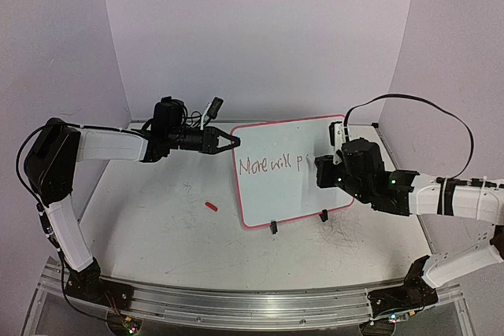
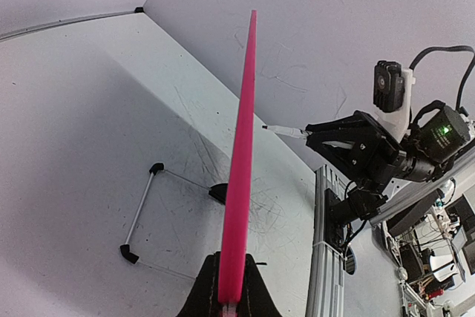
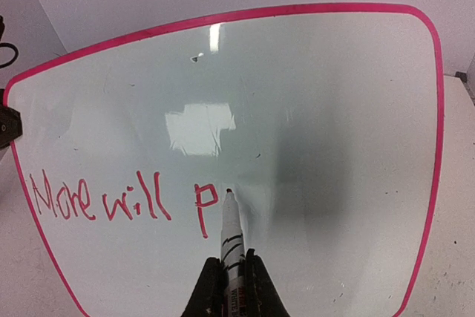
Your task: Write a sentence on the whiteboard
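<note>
1. Near zone. On the bare surface (image 1: 157, 226) to the left of the board lies a small red piece (image 1: 211, 205), possibly the marker's cap; it is too small to say for certain. It is well apart from both arms.

2. Board position. The whiteboard (image 1: 283, 194) stands near upright at mid-surface on its two black clip feet (image 1: 273, 227). Its face is turned toward the right arm.

3. Left claw (image 1: 234, 141). It is clenched on the board's left rim. Its own wrist view shows the pink edge (image 2: 241, 146) running up from between its fingers (image 2: 204, 298). Judged function: steadying the board.

4. Right claw (image 3: 230, 283). It is clamped around a marker (image 3: 231, 231) held pointing at the board. The tip is at or just off the glossy face, immediately right of the last letter. Actual contact cannot be confirmed.

5. Work done. The sentence (image 3: 111, 200) so far reads "More will p" in red, on one line across the left half of the board.

6. Work outstanding. In my judgement the writing is partway through. The third word is only begun, and the rest of the line and the whole area to its right are blank. Later steps, such as recapping, are not begun.
</note>
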Robot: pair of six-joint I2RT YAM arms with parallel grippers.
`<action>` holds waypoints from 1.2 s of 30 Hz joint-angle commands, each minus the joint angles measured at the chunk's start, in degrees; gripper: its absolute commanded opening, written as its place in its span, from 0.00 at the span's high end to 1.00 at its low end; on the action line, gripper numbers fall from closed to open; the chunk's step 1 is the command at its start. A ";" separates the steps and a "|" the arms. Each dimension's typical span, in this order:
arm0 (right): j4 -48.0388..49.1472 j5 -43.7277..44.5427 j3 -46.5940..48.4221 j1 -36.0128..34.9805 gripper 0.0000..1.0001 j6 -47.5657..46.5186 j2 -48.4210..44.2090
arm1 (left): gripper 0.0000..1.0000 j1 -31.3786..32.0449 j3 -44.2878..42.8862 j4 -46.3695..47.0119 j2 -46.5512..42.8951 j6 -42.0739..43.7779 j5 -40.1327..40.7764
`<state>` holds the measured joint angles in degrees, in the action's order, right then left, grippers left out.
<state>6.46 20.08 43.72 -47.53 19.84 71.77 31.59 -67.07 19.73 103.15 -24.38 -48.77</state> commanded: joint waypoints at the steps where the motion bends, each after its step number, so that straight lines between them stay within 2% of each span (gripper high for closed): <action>1: 1.91 1.07 1.39 0.33 1.00 0.09 2.03 | 1.00 0.75 -0.94 -3.03 -0.93 0.20 1.73; 21: 3.87 3.58 2.82 0.71 1.00 -0.83 4.89 | 1.00 0.84 -1.31 -3.11 -0.57 -0.12 1.19; 36: 2.60 -1.42 1.00 0.70 1.00 -0.34 3.46 | 1.00 0.93 -1.22 -3.11 -0.97 0.04 1.29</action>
<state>8.95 20.46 44.66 -46.98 18.96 76.14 31.62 -67.07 19.53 103.15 -24.38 -48.73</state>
